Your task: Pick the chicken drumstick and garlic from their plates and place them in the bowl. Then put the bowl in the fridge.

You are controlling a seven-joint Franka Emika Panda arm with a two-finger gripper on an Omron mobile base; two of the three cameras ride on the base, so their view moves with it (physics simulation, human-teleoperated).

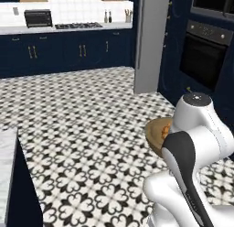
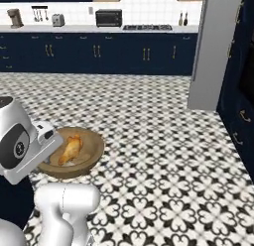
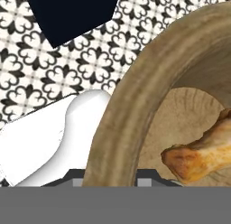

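The fridge [image 2: 211, 51] stands as a tall grey slab at the far edge of the patterned floor [image 2: 163, 155], against the navy cabinets [image 2: 99, 54], well apart from the robot; from these angles I cannot tell whether its door is open. The wooden bowl [image 2: 94, 151] is carried clear of the floor at the end of the arm, close in front of the base. In the hand view its thick rim [image 3: 122, 128] runs straight up between the gripper [image 3: 113, 175] tips, so the gripper appears to be pinching the bowl's wall, one finger inside and one outside, though the contact itself is cropped. The chicken drumstick [image 2: 69, 151] lies inside on the bowl's floor, its tapered end [image 3: 180, 162] just beside the gripped rim. I cannot pick out the garlic with certainty.

The main risk, as I judge it, is the one-sided hold. A deep bowl gripped by one wall can swing or slip if the base turns or brakes hard, and a tilt would roll the drumstick towards the low edge and out. A clipped fridge door or shelf lip could also knock it loose.
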